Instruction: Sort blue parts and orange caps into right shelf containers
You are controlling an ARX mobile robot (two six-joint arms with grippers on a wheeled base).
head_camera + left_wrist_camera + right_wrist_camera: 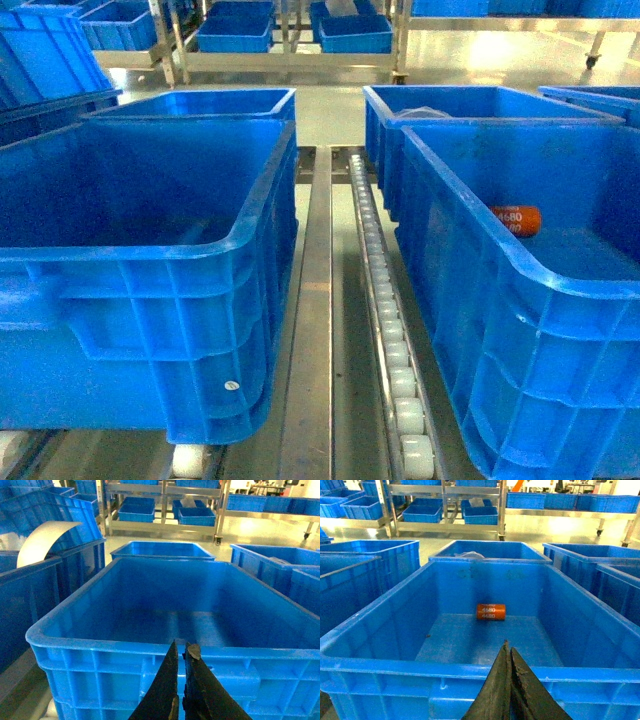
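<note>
Crates: two large blue ones at the front of the head view, near-left crate [150, 260] at 9 o'clock, near-right crate [520, 300] at 3 o'clock, well apart, both upright on the shelf.
Roller track [385, 330]: white rollers running from 6 o'clock toward 12 o'clock between the two crates, beside a flat metal rail [312, 330].
Orange battery cell [491, 612]: lying on its side on the floor of the near-right crate, near the far wall, white "4680" printed twice; seen at 3 o'clock in the head view, partly hidden by the crate rim.
Left gripper [181, 652]: at 6 o'clock of its wrist view, outside the near wall of the near-left crate; fingers nearly pressed together, only a thin slit between the tips, nothing pinched.
Right gripper [508, 650]: at 6 o'clock of its wrist view, just over the near rim of the near-right crate; fingers pressed together, holding nothing.
Rear crates: one more blue crate behind each front one, toward 12 o'clock.
Background rack [290, 40]: metal shelving with smaller blue bins, at 12 o'clock.
</note>
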